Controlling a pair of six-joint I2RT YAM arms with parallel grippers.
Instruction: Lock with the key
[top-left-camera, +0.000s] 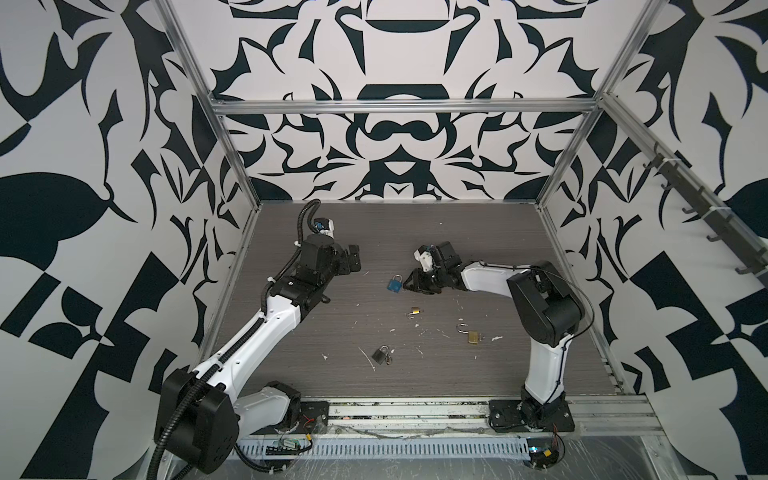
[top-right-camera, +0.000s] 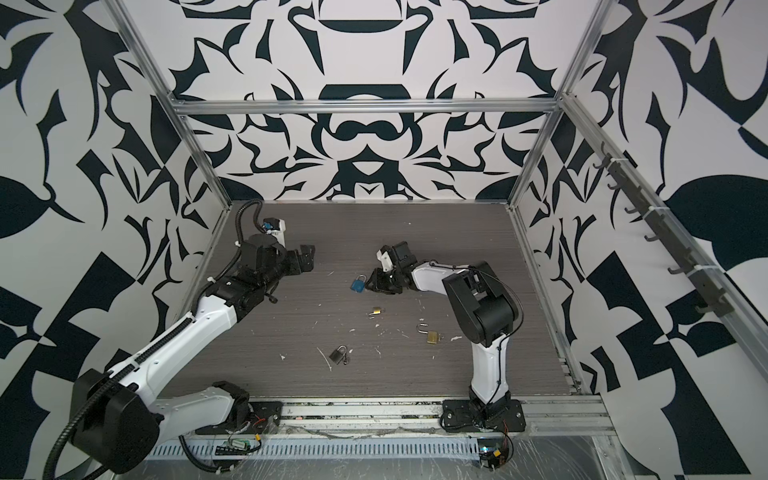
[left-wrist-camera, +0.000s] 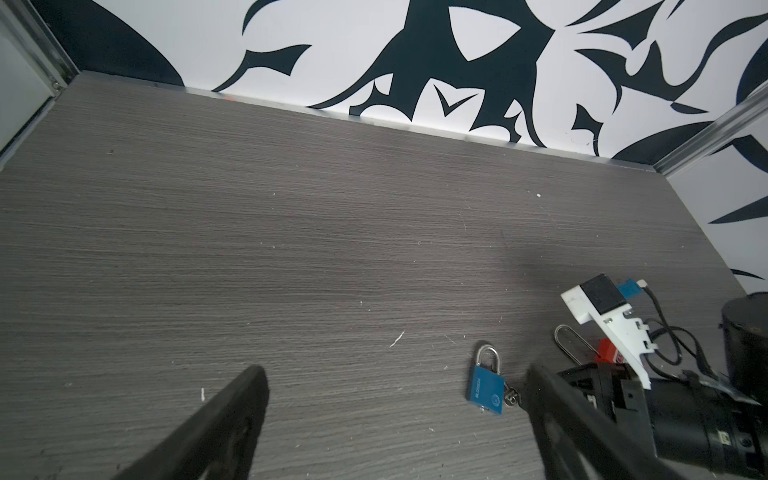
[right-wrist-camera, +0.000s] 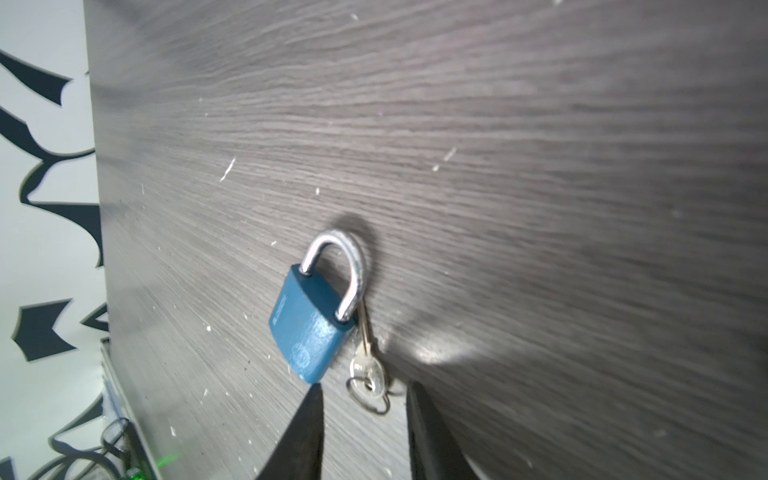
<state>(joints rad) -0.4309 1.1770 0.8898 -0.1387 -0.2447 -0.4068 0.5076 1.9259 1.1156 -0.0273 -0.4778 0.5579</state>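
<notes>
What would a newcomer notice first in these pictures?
Bold black-and-white walls around the table strike first. Near the table's middle lies a blue padlock, shackle closed, its key beside it, and the open right end effector points at the key. Nearer the front lie a small brass padlock, a bigger brass padlock, both unlatched, and a grey padlock.

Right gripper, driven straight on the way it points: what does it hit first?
Probably the key, lying just ahead of the right gripper in line with the gap between its open jaws; the blue padlock sits beside that line. Gripper height is unclear.
</notes>
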